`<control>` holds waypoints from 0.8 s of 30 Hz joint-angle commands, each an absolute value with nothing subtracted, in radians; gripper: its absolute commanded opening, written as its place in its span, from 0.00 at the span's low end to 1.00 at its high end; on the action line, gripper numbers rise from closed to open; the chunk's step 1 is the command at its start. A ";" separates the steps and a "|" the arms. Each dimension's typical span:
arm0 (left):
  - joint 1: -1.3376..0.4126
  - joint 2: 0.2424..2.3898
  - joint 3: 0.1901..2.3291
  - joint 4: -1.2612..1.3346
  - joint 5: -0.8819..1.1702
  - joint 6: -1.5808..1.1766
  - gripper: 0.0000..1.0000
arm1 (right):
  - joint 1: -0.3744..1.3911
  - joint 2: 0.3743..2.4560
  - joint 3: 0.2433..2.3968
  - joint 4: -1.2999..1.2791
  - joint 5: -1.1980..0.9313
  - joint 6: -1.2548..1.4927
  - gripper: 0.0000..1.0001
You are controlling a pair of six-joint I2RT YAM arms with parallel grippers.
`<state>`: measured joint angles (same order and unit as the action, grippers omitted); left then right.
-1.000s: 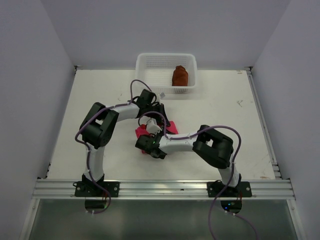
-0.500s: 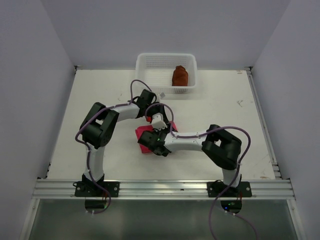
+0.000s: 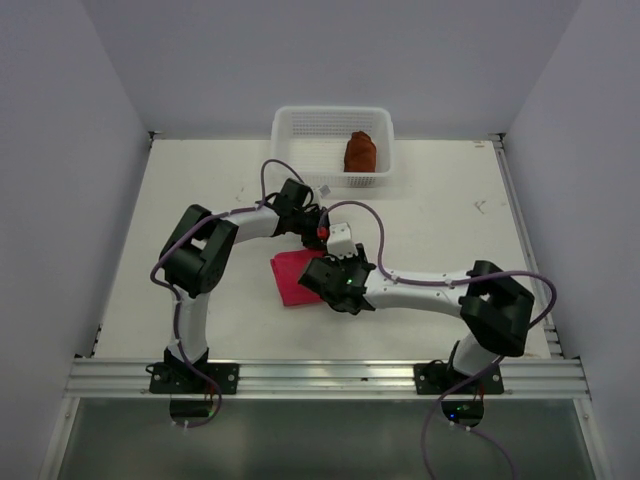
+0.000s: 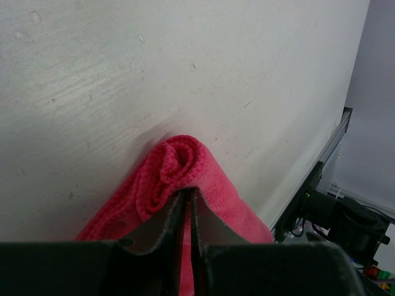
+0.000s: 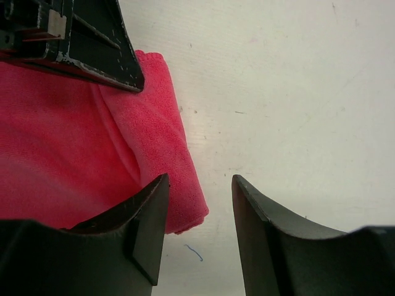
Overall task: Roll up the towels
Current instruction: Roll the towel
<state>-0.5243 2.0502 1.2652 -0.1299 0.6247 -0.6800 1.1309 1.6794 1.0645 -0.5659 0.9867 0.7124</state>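
The bright pink towel [image 3: 293,280] lies partly flat on the table, and its far end is curled into a small roll [image 4: 179,159]. My left gripper [image 3: 319,232] [image 4: 187,192] is shut on that rolled end, with the fingers pinching the cloth. My right gripper [image 3: 324,272] [image 5: 200,180] hovers open over the towel's right edge. The towel's corner [image 5: 185,206] sits just inside its left finger, and bare table shows between the jaws. The rust-brown towel [image 3: 360,152] sits bunched in the white mesh basket [image 3: 300,125].
The basket stands at the table's far edge, centre. My left gripper's black fingers [image 5: 92,43] show at the top left of the right wrist view. An aluminium rail [image 3: 320,378] runs along the near edge, and white walls close in both sides.
My right gripper has opened and let go of the pink towel, and the arm's elbow has swung right. The towel now lies flatter. My left gripper has stayed shut on the rolled end.
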 commanded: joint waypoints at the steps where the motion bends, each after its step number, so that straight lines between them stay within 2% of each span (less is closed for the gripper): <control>1: -0.522 2.089 1.243 -0.173 0.561 -0.655 0.12 | 1.124 1.580 0.994 -0.471 0.934 0.753 0.49; 7: -0.522 2.085 1.244 -0.176 0.560 -0.652 0.12 | 1.092 1.430 0.876 -0.352 0.753 0.749 0.43; 12: -0.522 2.082 1.243 -0.178 0.558 -0.649 0.12 | 0.956 1.347 0.755 -0.233 0.496 0.818 0.41; 24: -0.522 2.079 1.244 -0.179 0.560 -0.646 0.12 | 0.877 1.377 0.663 -0.080 0.325 0.856 0.47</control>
